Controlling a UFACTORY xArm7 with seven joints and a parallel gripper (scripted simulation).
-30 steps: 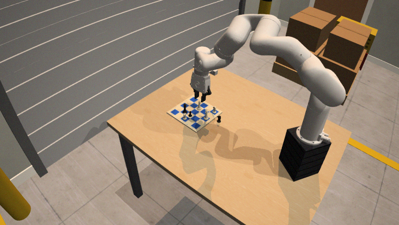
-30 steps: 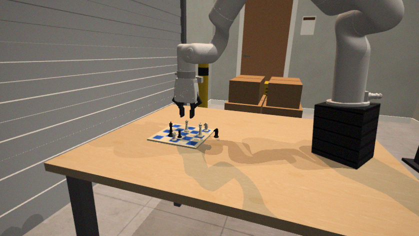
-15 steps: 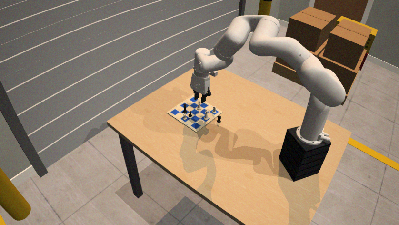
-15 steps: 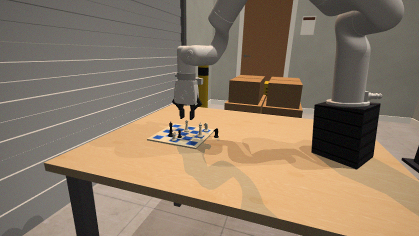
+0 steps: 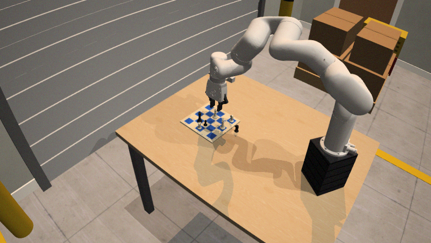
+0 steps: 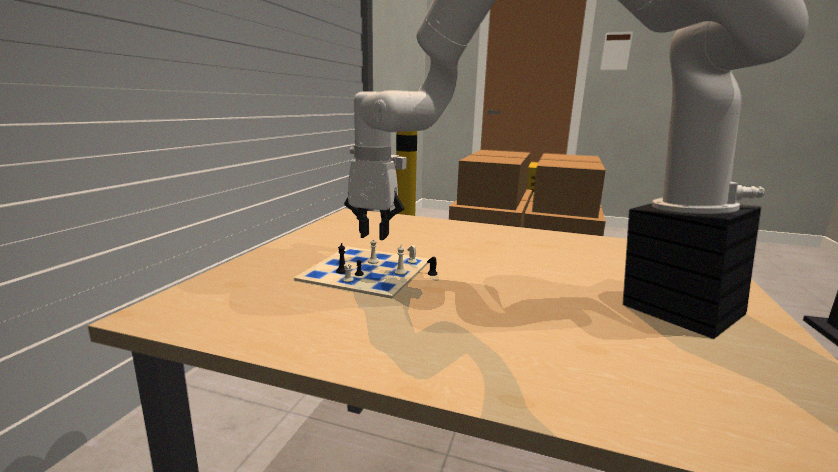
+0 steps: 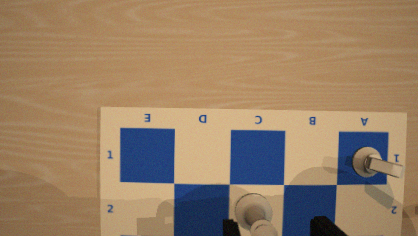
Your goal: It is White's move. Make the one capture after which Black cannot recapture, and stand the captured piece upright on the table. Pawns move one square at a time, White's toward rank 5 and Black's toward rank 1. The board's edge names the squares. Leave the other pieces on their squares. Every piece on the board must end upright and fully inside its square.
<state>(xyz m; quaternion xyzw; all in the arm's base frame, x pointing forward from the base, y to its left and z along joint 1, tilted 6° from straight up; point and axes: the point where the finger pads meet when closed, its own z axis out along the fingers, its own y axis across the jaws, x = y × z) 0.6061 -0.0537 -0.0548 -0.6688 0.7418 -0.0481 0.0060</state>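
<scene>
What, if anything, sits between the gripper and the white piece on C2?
Nothing visible does. The gripper hangs open right above the white piece, with only air between them. In the wrist view, its fingers sit on either side of the piece's top. The nearest neighbour, the black pawn on C4, stands off to the side.

arm (image 5: 304, 51) bent, fingers (image 6: 362, 223) down, part-open, empty

A grey shutter wall (image 5: 90, 45) with pale horizontal lines stands along one side of a wooden table (image 6: 527, 375) with dark legs. The floor (image 5: 75, 196) is grey tiles with a yellow line (image 5: 403, 166). Behind are cardboard boxes (image 6: 530, 178), a brown door (image 6: 530, 76) and a yellow post (image 6: 407, 170).
</scene>
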